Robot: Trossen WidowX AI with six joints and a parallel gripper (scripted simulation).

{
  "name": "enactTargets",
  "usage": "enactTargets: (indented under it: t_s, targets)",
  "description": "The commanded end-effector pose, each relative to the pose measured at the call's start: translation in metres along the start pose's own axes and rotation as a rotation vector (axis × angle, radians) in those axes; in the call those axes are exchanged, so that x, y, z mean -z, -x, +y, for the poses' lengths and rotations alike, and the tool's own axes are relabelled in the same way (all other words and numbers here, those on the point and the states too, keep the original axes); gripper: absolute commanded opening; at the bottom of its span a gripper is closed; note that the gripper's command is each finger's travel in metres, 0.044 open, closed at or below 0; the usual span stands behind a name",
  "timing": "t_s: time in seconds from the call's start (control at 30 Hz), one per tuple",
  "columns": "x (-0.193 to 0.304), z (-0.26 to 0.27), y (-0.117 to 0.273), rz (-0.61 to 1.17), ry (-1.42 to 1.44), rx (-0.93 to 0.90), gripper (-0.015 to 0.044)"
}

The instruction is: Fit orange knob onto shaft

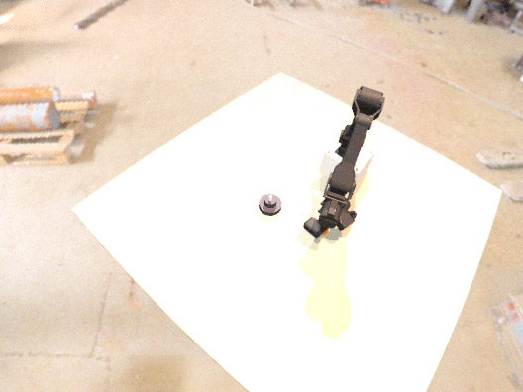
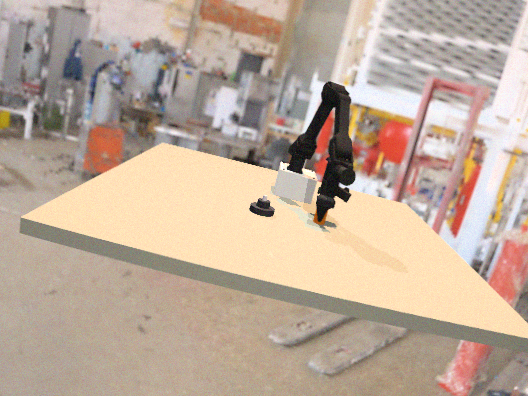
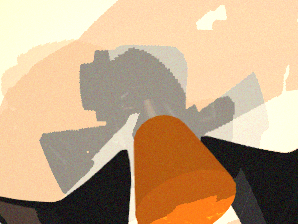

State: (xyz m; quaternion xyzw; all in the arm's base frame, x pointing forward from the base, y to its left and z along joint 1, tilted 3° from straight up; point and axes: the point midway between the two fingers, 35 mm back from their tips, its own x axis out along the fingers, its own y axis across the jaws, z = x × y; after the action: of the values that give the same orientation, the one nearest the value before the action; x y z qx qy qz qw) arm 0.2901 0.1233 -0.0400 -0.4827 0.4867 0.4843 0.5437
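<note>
From where I stand, the orange knob [image 1: 325,231] [image 2: 323,221] [image 3: 175,150] is right of centre in the top view, low at the surface [image 1: 198,238] [image 2: 165,225], between the fingers of the hand [image 1: 330,224] [image 2: 321,218] [image 3: 165,149]. They're spread slightly; a pale sliver shows beside the knob in the wrist view. The round pedestal [image 1: 270,213] [image 2: 262,211] sits well apart, near mid-frame from above, its silver shaft [image 1: 270,197] [image 2: 265,198] bare. Flat-side alignment, seating and final release all remain, I'd judge; the hole isn't visible.
</note>
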Motion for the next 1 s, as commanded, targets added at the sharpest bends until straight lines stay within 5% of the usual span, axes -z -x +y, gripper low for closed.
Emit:
enactTargets:
  t_s: [0.0,0.23,0.5,0.97]
  targets:
    - [0.0,0.0,0.0,0.0,0.0,0.0,0.024]
    - [0.0,0.0,0.0,0.0,0.0,0.0,0.024]
    - [0.0,-0.001,0.081,-0.002,0.003,0.0,0.044]
    - [0.0,-0.002,0.064,-0.002,0.003,0.0,0.044]
